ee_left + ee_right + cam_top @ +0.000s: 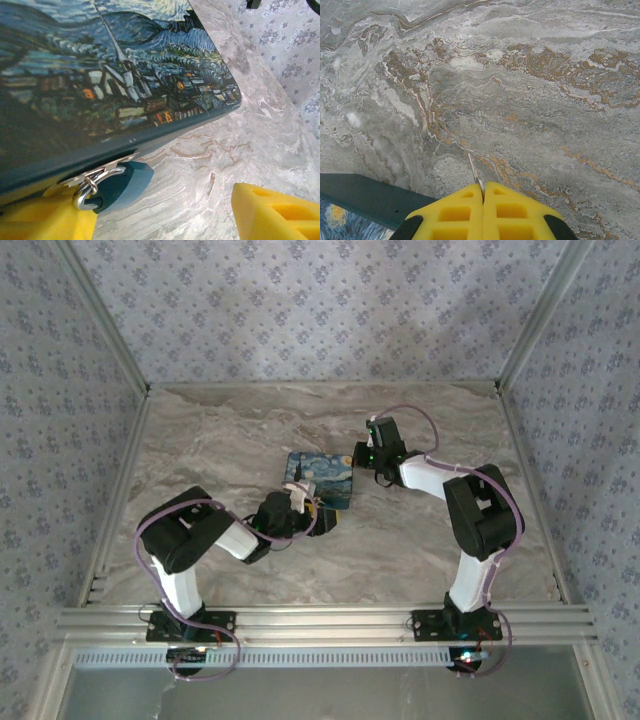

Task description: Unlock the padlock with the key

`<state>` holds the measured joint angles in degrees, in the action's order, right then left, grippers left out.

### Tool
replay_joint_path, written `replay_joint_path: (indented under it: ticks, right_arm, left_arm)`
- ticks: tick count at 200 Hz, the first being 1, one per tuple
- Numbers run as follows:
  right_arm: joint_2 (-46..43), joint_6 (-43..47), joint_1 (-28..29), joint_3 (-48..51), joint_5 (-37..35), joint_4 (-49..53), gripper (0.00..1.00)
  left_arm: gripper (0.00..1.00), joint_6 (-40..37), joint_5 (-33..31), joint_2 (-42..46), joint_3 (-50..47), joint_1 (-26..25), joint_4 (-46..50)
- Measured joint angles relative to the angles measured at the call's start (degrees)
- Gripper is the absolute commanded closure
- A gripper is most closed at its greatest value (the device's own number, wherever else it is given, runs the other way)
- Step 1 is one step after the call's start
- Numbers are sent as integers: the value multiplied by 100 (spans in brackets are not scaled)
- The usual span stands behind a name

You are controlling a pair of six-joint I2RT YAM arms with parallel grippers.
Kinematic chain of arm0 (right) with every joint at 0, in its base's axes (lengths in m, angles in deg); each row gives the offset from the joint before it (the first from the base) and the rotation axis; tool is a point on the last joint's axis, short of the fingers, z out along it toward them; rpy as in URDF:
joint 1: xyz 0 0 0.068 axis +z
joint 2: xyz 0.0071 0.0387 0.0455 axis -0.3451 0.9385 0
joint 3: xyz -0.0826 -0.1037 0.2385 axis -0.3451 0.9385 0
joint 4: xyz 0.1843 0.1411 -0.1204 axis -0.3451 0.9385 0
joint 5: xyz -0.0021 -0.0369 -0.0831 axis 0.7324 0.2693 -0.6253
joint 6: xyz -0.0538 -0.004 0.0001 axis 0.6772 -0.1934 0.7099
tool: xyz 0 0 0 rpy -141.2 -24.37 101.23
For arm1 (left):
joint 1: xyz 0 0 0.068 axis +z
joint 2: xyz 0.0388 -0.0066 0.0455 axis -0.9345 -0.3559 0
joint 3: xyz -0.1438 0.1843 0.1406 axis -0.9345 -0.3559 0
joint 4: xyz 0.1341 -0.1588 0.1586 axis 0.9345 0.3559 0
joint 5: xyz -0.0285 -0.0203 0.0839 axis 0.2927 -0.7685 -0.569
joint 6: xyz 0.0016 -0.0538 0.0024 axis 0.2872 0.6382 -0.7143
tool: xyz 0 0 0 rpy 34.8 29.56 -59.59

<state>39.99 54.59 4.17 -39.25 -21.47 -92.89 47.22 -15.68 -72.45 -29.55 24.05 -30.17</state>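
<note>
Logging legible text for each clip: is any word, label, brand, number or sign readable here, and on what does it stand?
None can be read.
The box lid bears only a painted night-sky picture, no lettering.
The teal padlock and its metal hasp show no brand or number.
The key in the right gripper is too small to show any stamp.

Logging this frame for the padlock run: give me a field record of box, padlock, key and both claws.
box: Starry Night print, lying on the marble table
padlock: teal body, shackle through the hasp on the box's edge
left claw: open, padlock between its fingers, not gripped
right claw: shut on key
key: thin metal blade poking past the fingertips, over bare table beside a box corner
</note>
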Motion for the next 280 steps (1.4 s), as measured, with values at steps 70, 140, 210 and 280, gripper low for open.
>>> replay_joint_path:
  ticks: [70, 140, 210, 280]
  right_arm:
    - [0, 0, 4, 0, 24, 4, 100]
    - [2, 0, 7, -4, 44, 9, 100]
    - [2, 0, 4, -37, -15, 44, 100]
    - [2, 0, 17, -42, -24, 48, 100]
  left_arm:
    - [40, 221, 37, -59, -114, 11, -295]
    - [36, 295, 61, -61, -138, 11, -352]
    - [32, 378, 149, -232, -76, 7, -627]
    - [42, 557, 170, -348, -146, 4, -909]
